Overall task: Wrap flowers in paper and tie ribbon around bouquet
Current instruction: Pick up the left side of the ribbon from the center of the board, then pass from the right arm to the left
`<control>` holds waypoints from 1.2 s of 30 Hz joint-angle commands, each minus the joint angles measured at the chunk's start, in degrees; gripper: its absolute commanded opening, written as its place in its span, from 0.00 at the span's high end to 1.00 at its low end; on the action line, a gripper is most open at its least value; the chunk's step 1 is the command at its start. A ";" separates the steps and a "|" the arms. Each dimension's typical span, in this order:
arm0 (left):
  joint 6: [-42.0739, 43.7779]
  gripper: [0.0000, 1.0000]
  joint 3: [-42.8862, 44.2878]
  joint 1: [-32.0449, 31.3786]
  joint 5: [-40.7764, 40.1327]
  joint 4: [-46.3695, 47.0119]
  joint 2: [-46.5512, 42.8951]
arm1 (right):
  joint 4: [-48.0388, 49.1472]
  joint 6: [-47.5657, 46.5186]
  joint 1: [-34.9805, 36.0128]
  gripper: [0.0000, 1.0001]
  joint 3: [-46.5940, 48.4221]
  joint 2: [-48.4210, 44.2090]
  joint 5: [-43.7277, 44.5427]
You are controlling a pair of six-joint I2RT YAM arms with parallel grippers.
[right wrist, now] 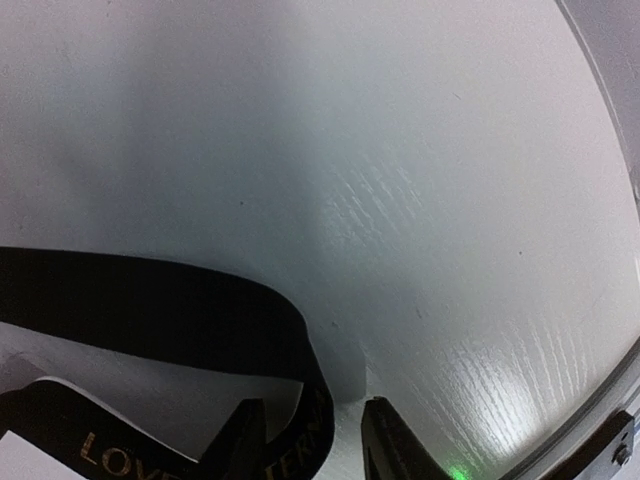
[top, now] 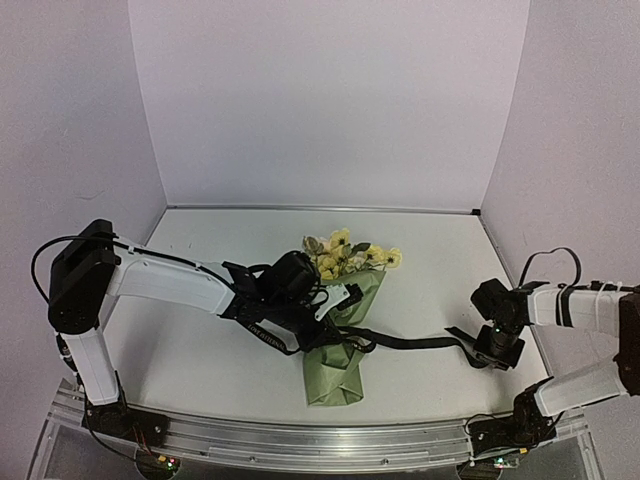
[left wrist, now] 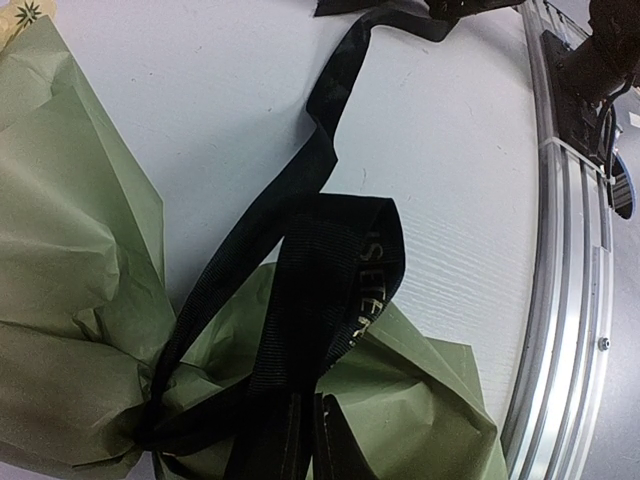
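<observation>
My left gripper (left wrist: 312, 442) is clamped on the ribbon (left wrist: 320, 300) at the neck of the bouquet (top: 335, 370) — it lies on the table (top: 200, 350), blooms pointing away from me. My right gripper (right wrist: 312, 445) sits low at the right, jaws apart around the ribbon's far end — not pinching it.

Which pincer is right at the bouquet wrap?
The left pincer: it sits at the waist of the olive-green paper cone, shut on the black lettered ribbon looped there. The right pincer stands apart, straddling the ribbon's far end.
</observation>
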 commanded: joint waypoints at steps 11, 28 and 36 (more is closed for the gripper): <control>1.34 0.89 2.35 -0.47 -1.02 0.85 -0.14 | 2.43 -11.16 -1.45 1.00 12.61 -0.22 -2.68; -0.72 0.32 0.30 -0.42 -6.63 7.87 -5.26 | 11.07 -22.87 3.63 1.00 30.58 6.91 -24.92; -0.34 0.17 -0.94 2.61 -6.67 11.48 -10.58 | 12.68 -27.85 7.30 1.00 34.40 7.24 -36.27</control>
